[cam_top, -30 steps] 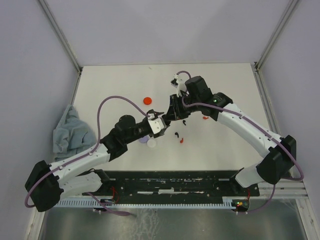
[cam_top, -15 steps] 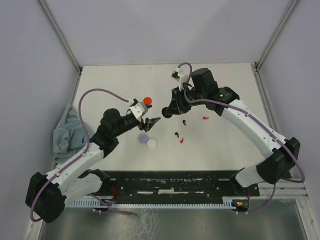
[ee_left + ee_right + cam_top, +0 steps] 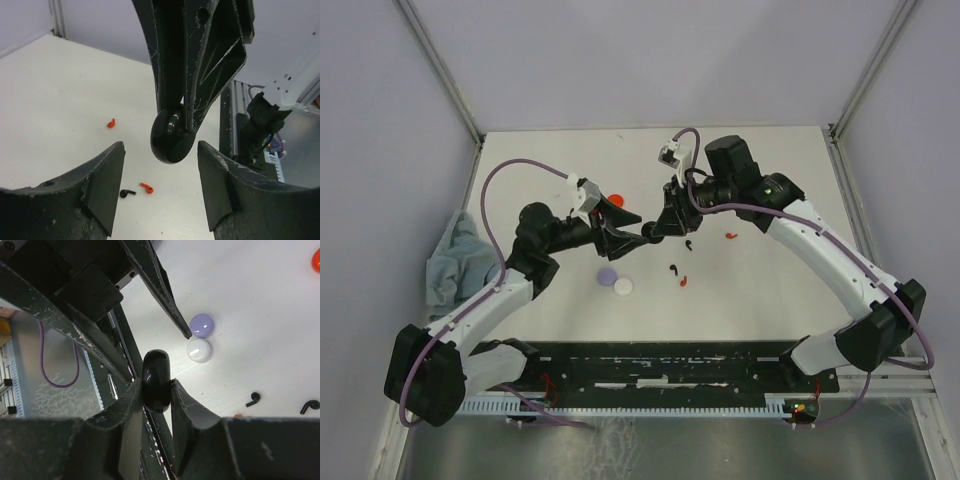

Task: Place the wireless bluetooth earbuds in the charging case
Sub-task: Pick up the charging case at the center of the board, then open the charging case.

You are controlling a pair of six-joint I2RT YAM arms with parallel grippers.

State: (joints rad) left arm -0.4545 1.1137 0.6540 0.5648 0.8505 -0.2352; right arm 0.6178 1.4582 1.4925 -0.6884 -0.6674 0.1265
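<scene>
My right gripper (image 3: 657, 226) (image 3: 155, 385) is shut on a glossy black charging case (image 3: 156, 377) (image 3: 170, 137), held above the table. Facing it, my left gripper (image 3: 626, 233) (image 3: 160, 150) is open, its fingers (image 3: 102, 185) on either side of the case's line, just short of it and not touching. Small earbuds lie on the table below: a black one (image 3: 673, 268) (image 3: 127, 192), a red one (image 3: 683, 281) (image 3: 146, 188), another black (image 3: 688, 243) and another red (image 3: 730, 236) (image 3: 111, 123).
A lavender disc (image 3: 607, 274) (image 3: 202, 325) and a white disc (image 3: 623, 286) (image 3: 199, 350) sit together left of the earbuds. A red disc (image 3: 613, 200) lies behind the left wrist. A grey-blue cloth (image 3: 460, 262) is bunched at the table's left edge.
My left gripper drew back to the left from the right gripper, opened wider, then turned to face the held case. The right gripper kept its grip and shifted slightly.
</scene>
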